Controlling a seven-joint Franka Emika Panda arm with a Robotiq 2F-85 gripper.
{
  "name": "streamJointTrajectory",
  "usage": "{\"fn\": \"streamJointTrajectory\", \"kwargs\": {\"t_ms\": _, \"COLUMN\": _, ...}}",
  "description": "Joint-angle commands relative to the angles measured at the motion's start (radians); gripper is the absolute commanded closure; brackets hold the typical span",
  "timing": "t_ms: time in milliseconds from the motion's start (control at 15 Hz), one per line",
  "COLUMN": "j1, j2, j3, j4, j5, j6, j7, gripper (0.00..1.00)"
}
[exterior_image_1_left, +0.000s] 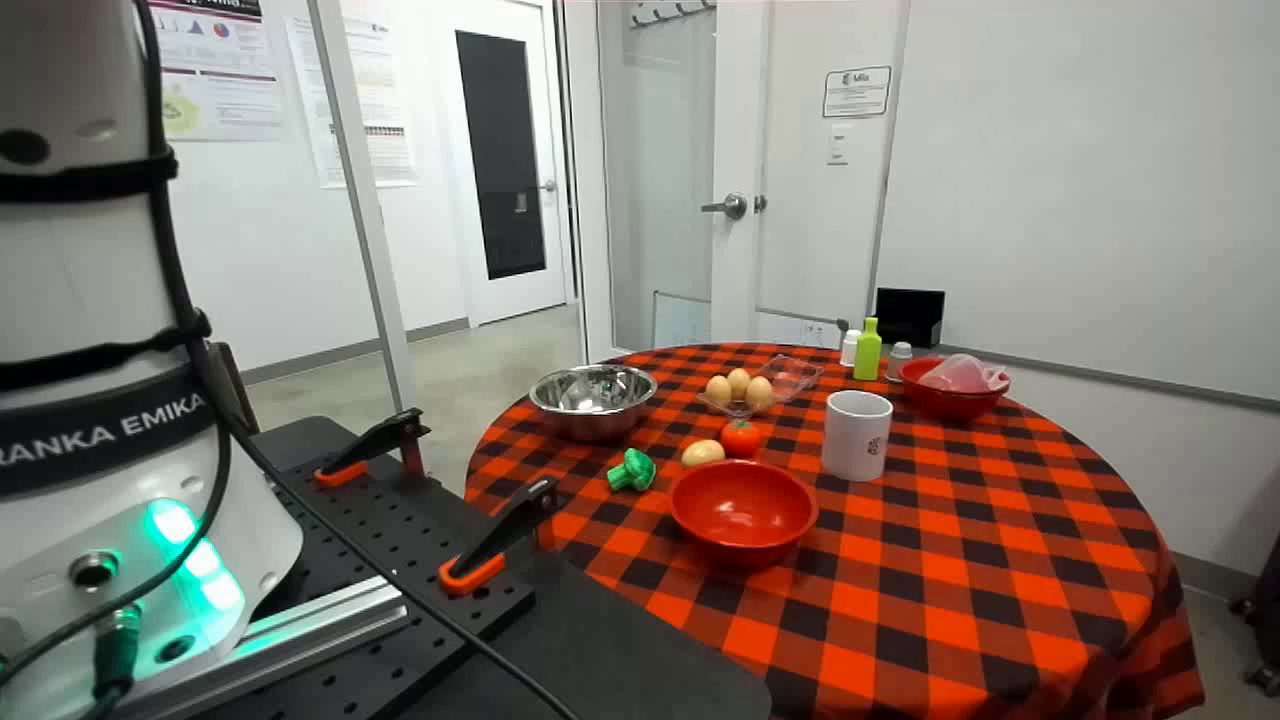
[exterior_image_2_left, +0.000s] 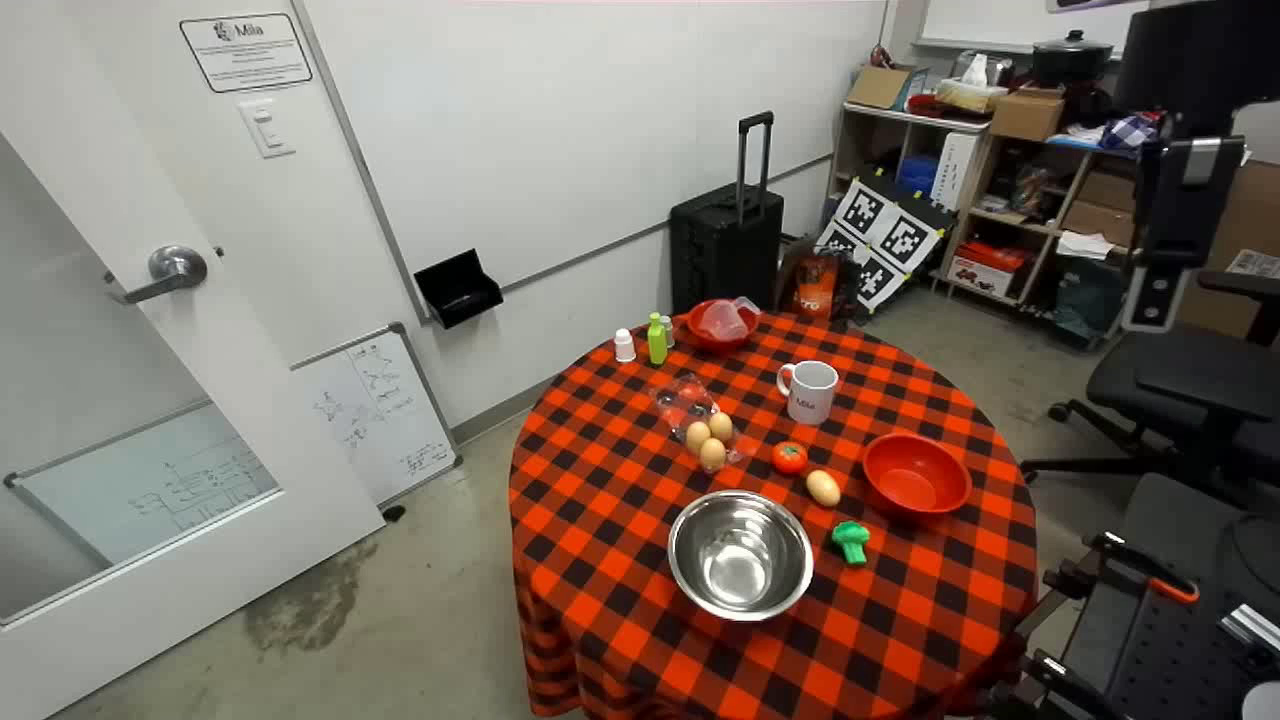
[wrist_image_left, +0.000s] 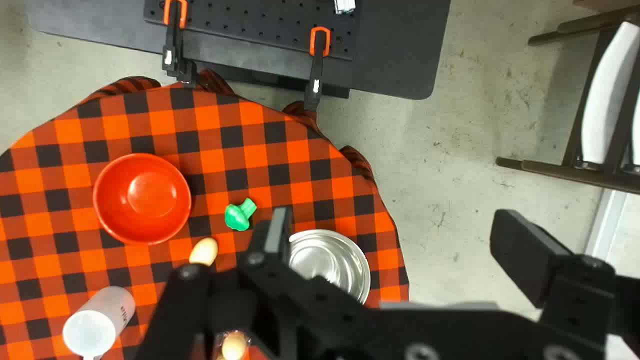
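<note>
Hangs well above the counter (exterior_image_1_left: 950, 580) with jaws spread wide, gripping nothing. Nearest below, find the steel bowl (exterior_image_2_left: 740, 560) standing mouth-up near the counter's edge, apparently steady on its base, partly hidden behind a finger (wrist_image_left: 272, 237) in the wrist view. Near that, notice green broccoli (wrist_image_left: 239, 215) lying tipped, then a loose egg (exterior_image_2_left: 823, 488) resting on its side, too rounded to stand, beside a tomato (exterior_image_2_left: 789, 459). Farther out, see three eggs (exterior_image_1_left: 739, 386) nested in a clear carton (exterior_image_1_left: 797, 372), presumably against rolling. Compare mirror-bright metal with the glossy, likely plastic red bowl (exterior_image_1_left: 743, 512), smooth cylindrical white mug (exterior_image_2_left: 812, 393), and soft-looking checked cloth (exterior_image_2_left: 560, 650) draped in folds.
</note>
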Motion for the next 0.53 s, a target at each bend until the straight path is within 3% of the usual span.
{"fn": "streamJointTrajectory", "kwargs": {"t_ms": 0, "j1": -0.013, "j2": 0.000, "j3": 0.010, "j4": 0.002, "j5": 0.004, "j6": -0.003, "j7": -0.006, "gripper": 0.00}}
{"fn": "streamJointTrajectory", "kwargs": {"t_ms": 467, "j1": -0.044, "j2": 0.149, "j3": -0.028, "j4": -0.062, "j5": -0.073, "j6": 0.144, "j7": -0.098, "gripper": 0.00}}
